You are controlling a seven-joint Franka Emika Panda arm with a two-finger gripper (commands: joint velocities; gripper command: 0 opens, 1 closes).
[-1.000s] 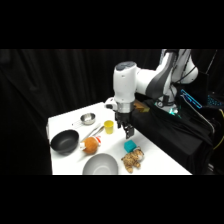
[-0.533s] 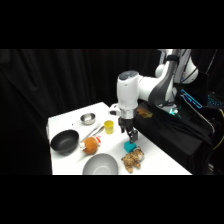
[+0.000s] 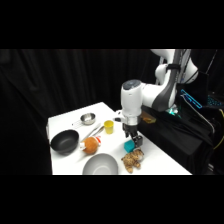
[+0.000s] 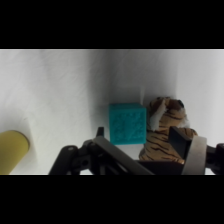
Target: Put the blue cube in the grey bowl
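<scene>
A white robot arm lowers its end effector (image 3: 132, 140) over the blue cube (image 3: 130, 145), which sits on the white counter (image 3: 65, 122) near its right edge, touching a striped tiger toy (image 4: 166, 131). The fingers are spread wide, gripping nothing; one stands over the toy. This looks like the approach before grasping. Next it must close on the cube alone, then carry it to the grey bowl (image 3: 100, 165) at the front edge, where the way looks open.
</scene>
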